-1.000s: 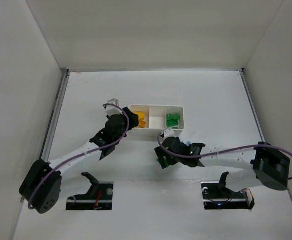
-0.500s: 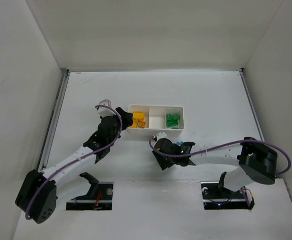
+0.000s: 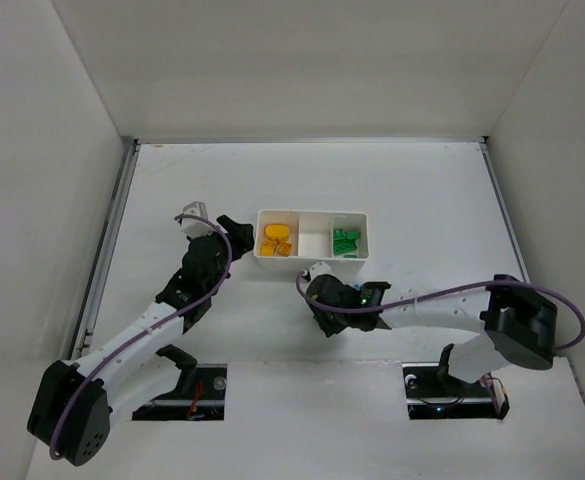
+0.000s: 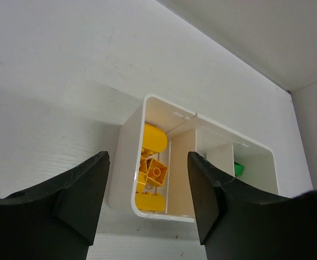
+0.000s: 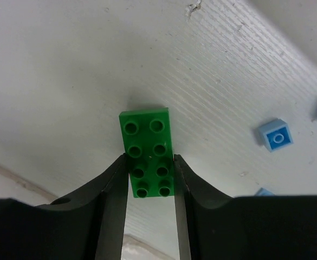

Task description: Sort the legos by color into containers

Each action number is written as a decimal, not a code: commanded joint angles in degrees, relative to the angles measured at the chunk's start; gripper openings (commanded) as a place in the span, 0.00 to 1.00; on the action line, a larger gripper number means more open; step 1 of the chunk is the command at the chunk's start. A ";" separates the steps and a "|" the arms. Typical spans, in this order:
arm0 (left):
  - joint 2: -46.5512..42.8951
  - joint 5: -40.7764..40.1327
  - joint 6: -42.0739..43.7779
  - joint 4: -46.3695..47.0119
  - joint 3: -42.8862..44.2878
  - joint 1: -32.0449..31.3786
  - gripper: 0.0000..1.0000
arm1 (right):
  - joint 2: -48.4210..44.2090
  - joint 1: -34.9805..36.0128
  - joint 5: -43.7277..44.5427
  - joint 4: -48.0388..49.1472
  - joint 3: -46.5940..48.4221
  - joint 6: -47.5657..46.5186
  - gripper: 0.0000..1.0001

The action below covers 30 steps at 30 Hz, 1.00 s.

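Right gripper pinching 8-stud green lego flat on worktop, light blue legos nearby, left gripper spread, facing tray of yellow legos near worktop's middle

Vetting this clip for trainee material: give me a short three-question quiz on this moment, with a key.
1. True or false: the left gripper holds a brick.
2. Which tray compartment has nothing in it: A left, B middle, C right?
3. What colour is the brick between the fingers of the right gripper?
Key: 1 false, it is open and empty; 2 B; 3 green.
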 commanded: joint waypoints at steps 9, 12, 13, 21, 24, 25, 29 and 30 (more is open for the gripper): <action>-0.63 0.13 0.45 0.83 -2.80 -1.11 0.54 | -13.16 -5.45 2.17 4.84 8.31 -3.57 0.25; -1.25 -0.13 0.80 0.83 -3.33 -2.69 0.53 | -11.58 -11.33 1.56 10.37 10.69 -4.46 0.26; -1.69 -0.31 0.89 0.74 -3.77 -3.48 0.52 | -10.18 -13.70 1.38 12.83 11.56 -4.37 0.26; -4.41 -1.10 1.15 0.56 -6.14 -8.66 0.50 | 2.91 -21.81 0.59 20.14 18.59 -2.26 0.28; -4.06 -1.10 1.94 1.18 -6.49 -11.65 0.47 | 5.82 -22.78 1.46 20.41 20.45 -1.47 0.38; -3.89 -1.10 2.64 1.35 -6.49 -12.79 0.46 | 6.00 -22.86 1.99 20.50 20.45 -1.21 0.45; -2.31 -1.19 5.63 3.11 -6.32 -18.24 0.44 | 3.90 -22.86 3.75 21.11 18.79 -0.68 0.59; -1.43 -1.19 6.50 3.81 -6.14 -19.82 0.44 | 2.67 -22.78 4.19 21.37 17.73 -0.59 0.61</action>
